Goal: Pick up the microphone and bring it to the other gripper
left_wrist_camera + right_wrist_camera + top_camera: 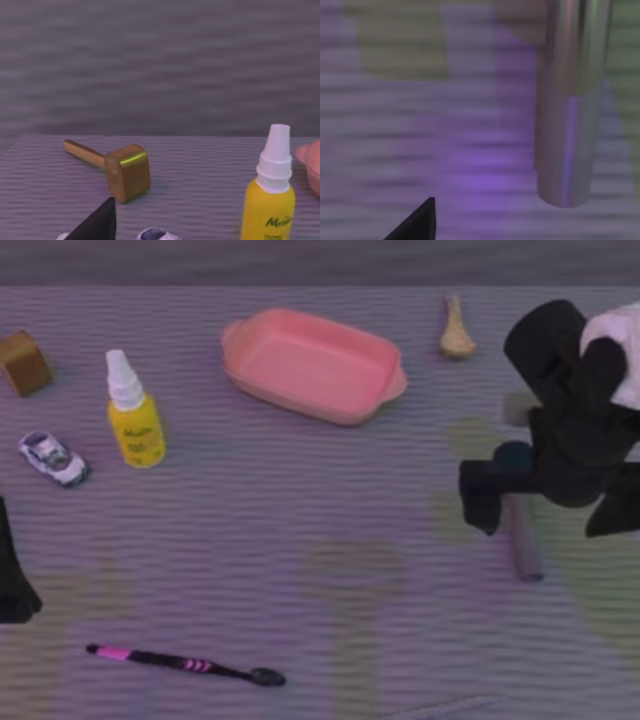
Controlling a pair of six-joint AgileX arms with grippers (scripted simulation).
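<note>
- Grey-handled microphone (524,540): one, lying on the table near its right edge.
- Right gripper (545,502): over the microphone's handle, fingers spread, nothing grasped.
- Left gripper (14,580): at the left edge; finger state cannot be told.
- One toothbrush (185,664), near the front edge.

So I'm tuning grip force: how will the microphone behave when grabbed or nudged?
The microphone lies flat; its round handle looks glossy in the right wrist view, so it may roll or slip. It appears rigid. The right gripper hangs over its handle.
</note>
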